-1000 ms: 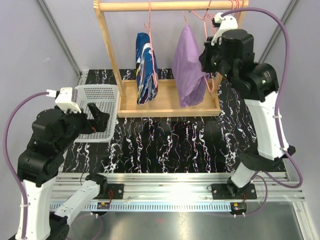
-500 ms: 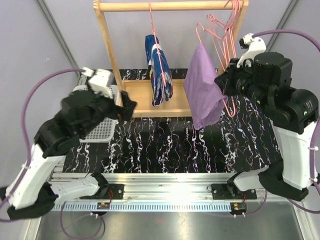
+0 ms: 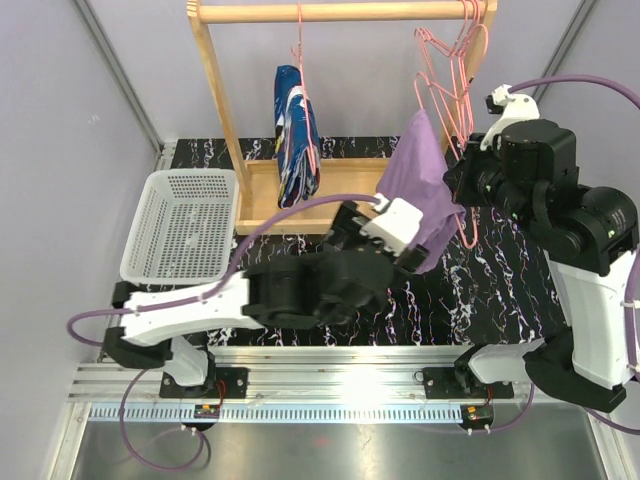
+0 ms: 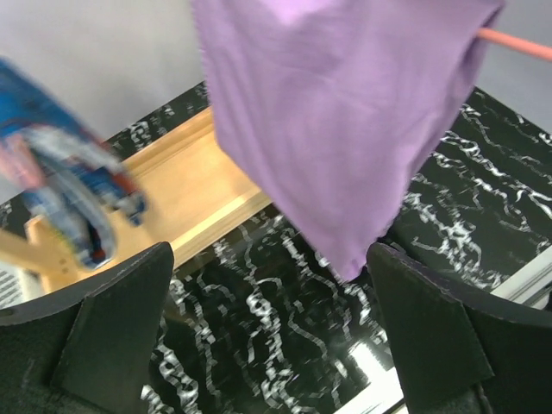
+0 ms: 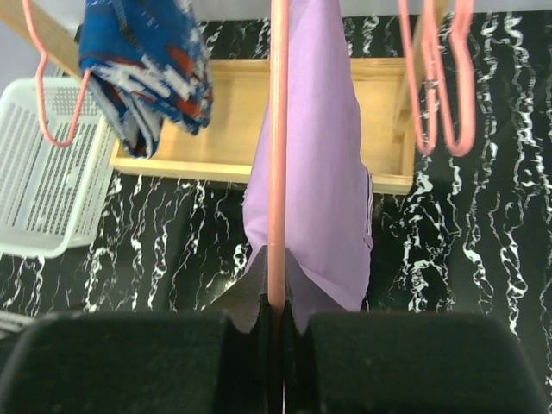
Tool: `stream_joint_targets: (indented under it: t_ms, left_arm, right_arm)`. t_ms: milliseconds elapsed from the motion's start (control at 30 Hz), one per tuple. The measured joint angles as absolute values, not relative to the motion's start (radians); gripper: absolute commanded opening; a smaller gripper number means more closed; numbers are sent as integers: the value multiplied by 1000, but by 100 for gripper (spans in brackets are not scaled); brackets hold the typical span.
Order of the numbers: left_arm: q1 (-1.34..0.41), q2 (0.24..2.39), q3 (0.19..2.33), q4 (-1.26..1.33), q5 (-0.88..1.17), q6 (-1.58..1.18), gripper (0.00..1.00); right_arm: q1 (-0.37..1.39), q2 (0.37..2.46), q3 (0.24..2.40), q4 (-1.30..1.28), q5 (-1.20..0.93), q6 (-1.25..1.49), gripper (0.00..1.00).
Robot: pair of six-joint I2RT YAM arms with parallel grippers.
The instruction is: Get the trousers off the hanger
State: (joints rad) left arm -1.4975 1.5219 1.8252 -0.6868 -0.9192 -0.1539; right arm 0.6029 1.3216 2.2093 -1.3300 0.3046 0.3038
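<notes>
My right gripper (image 5: pixel 276 317) clamps the hanger (image 5: pixel 277 155); left gripper (image 4: pixel 272 293) gapes beneath the lilac trousers (image 4: pixel 336 129) — nothing removed yet — blue pair (image 3: pixel 296 135) untouched.

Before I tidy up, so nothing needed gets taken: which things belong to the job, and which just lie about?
Job: lilac trousers, held hanger, right gripper, left gripper.
Lying about: blue trousers, basket, spare hangers, rack.

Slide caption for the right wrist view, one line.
Right gripper clamps the pink hanger carrying the lilac trousers, wooden rack base behind.
</notes>
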Motion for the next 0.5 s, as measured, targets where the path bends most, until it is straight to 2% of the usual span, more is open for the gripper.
stream_joint_targets:
  t_ms: [200,400,500]
  left_arm:
    - [-1498,1703,1936,-574,-893,-112,99]
    - [-1489,1742,1930,-442,-874,-75,99]
    - [-1474,1723,1850,-307,-860,-66,99]
  right_arm:
    - [603,1294,2222,-1335,364,320,0]
    - [603,1293,2241,-1337,410,330,0]
    - [603,1293,2252,-1338,410,338,0]
